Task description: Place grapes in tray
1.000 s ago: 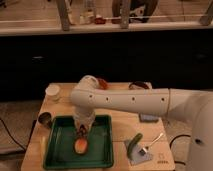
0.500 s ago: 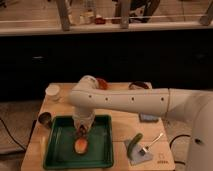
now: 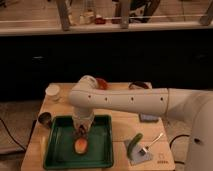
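Gripper (image 3: 81,128) hangs tip-down over the tray (image 3: 59,148) and has not moved in the last second; whether it is open or closed cannot be told. One dark bunch of grapes (image 3: 81,133) sits at its tip, just above the tray floor. Placement is judged near done, release unconfirmed. Left of gripper: one metal bowl (image 3: 45,119), one white cup (image 3: 52,91). Directly below: one orange fruit (image 3: 81,145). Right: one green vegetable (image 3: 134,141), one grey cloth (image 3: 141,155), one fork (image 3: 153,142).

No change shows since the earlier views, the claw (image 3: 81,130) above the tray (image 3: 62,148) unmoved
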You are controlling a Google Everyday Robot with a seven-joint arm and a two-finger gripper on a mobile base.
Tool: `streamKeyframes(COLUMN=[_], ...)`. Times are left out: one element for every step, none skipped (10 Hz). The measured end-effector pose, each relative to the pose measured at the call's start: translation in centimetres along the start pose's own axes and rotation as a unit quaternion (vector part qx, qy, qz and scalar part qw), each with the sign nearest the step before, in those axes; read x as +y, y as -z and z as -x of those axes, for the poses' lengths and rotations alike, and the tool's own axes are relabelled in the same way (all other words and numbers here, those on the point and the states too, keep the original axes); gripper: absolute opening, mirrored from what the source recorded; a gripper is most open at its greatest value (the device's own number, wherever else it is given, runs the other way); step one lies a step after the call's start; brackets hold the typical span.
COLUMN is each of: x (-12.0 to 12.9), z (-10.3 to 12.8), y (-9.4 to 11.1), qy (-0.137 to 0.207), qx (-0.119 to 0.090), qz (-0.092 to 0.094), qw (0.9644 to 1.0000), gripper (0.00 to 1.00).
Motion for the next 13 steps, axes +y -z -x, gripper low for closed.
streamKeyframes(x=[0.00,0.02,-0.04,-0.07,-0.06,0.01,0.07,0.11,0.11,0.14,0.11,0.09,0.04], z=[0.04,0.05,0.08,0.13,0.16,0.21,0.24,0.26,0.30,0.32,0.38,0.42,0.48], y=[0.01,0.02,-0.03,-0.10,-0.11,-0.17,-0.21,-0.22,-0.22,-0.23,-0.28,-0.27,-0.26], qy=[0.001,0.001,0.001,0.000,0.000,-0.001,-0.001,-0.001,-0.001,0.000,0.001,0.003,0.005], qx=[0.000,0.001,0.001,0.002,0.002,0.002,0.002,0.002,0.002,0.002,0.002,0.002,0.002], qz=[0.000,0.000,-0.001,-0.002,-0.004,-0.006,-0.007,-0.007,-0.008,-0.009,-0.010,-0.011,-0.012], qw=[1.0000,1.0000,1.0000,1.0000,1.0000,1.0000,1.0000,1.0000,1.0000,1.0000,1.0000,0.9999,0.9999], gripper=[0.17,0.30,0.39,0.50,0.58,0.70,0.77,0.80,0.80,0.80,0.80,0.80,0.80])
